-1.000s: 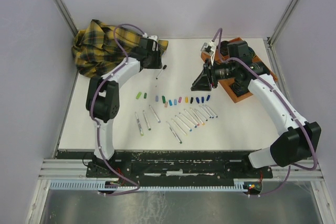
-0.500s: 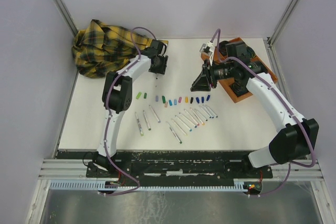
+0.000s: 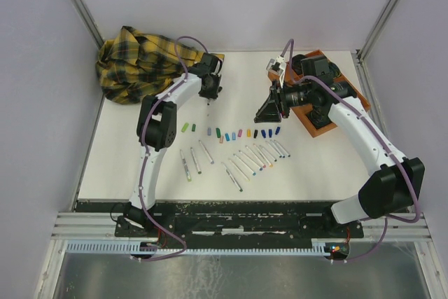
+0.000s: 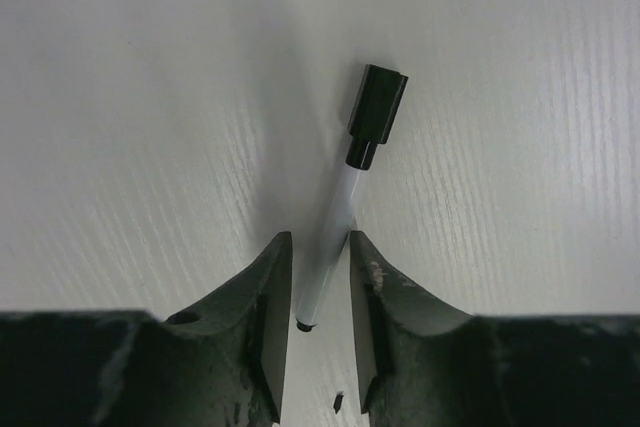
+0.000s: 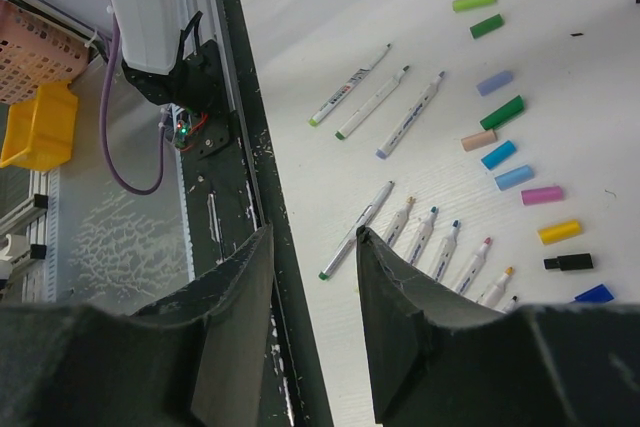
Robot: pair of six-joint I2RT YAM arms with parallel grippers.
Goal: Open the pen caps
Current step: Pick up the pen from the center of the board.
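Observation:
A white pen [image 4: 335,227] with its black cap [image 4: 377,104] on lies on the table far from the rest; it also shows in the top view [image 3: 208,101]. My left gripper [image 4: 320,237] [image 3: 209,93] straddles its bare end. The jaws stand narrowly apart, and a gap shows beside the barrel. Several loose pen caps [image 3: 231,134] lie in a row mid-table, and also show in the right wrist view [image 5: 501,112]. Uncapped white pens [image 3: 245,160] lie nearer the front. My right gripper [image 3: 260,114] [image 5: 313,232] hangs above the table, behind the right end of the rows, open and empty.
A yellow plaid cloth [image 3: 140,64] lies at the far left, just behind the left gripper. An orange tray [image 3: 316,128] with dark objects sits under the right arm's wrist. The table's black front rail [image 5: 240,147] shows in the right wrist view.
The left arm's elbow swung toward the far side and its gripper came down to the lone pen, then held still. The right arm has not moved.

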